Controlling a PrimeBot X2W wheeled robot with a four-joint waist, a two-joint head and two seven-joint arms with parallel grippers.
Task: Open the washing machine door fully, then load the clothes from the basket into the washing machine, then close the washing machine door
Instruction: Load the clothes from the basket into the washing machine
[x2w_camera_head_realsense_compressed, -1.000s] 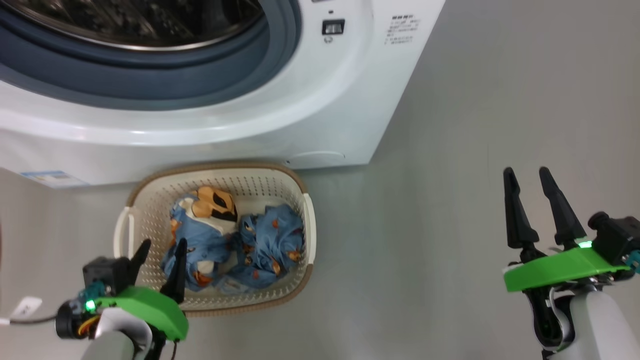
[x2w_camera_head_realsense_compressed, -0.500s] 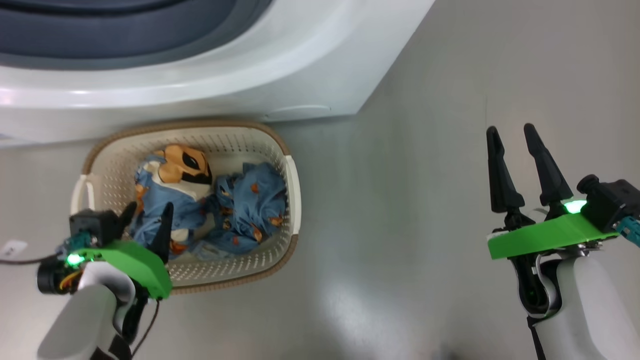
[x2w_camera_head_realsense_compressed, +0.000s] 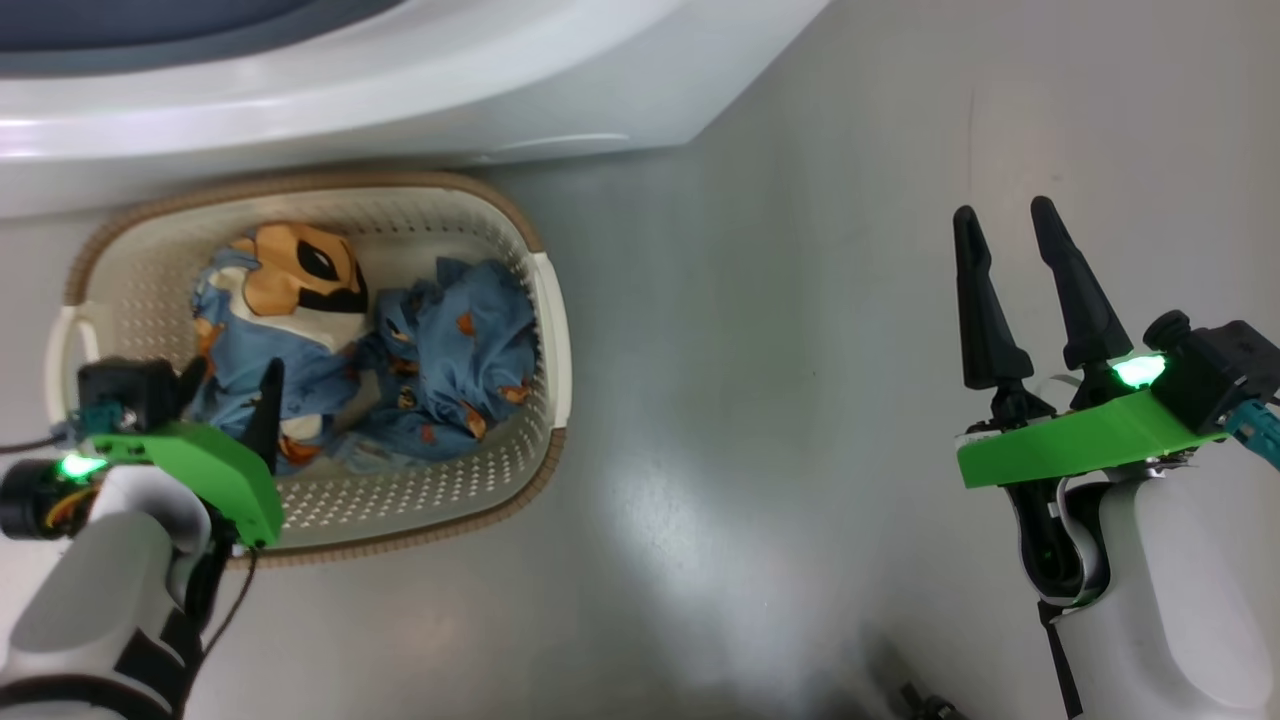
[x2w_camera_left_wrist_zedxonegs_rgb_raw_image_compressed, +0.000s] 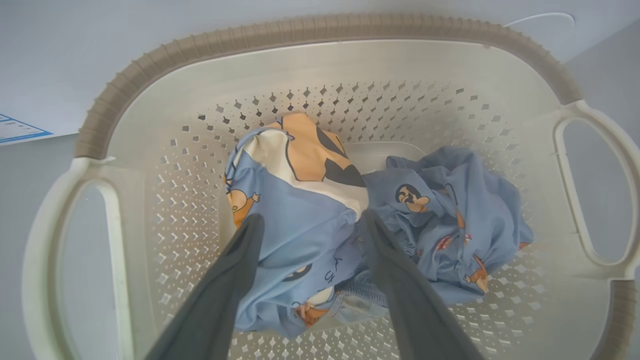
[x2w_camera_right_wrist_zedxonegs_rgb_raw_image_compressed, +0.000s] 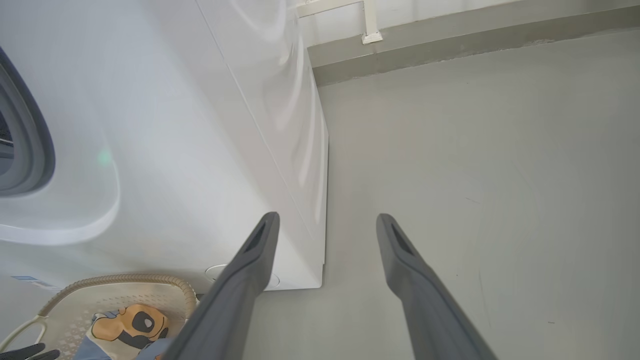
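Left tool (x2w_camera_head_realsense_compressed: 233, 366) has eased nearer the clothes (x2w_camera_head_realsense_compressed: 440, 340) — jaws apart.

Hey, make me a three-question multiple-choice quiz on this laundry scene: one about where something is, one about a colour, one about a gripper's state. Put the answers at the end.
1. Where do the clothes lie?
A. On the floor beside the washer
B. In the basket
C. Inside the drum

2. What colour is the basket's rim?
A. Black
B. Red
C. Brown

3. How does the left gripper stand?
A. Open, fingers over the clothes
B. Shut on a basket handle
C. Shut on a garment, lifted clear

Answers:
1 B: the blue bundle sits inside the perforated walls.
2 C: a brown woven-look band tops the cream walls.
3 A: the left wrist view shows both fingers apart with fabric between them.
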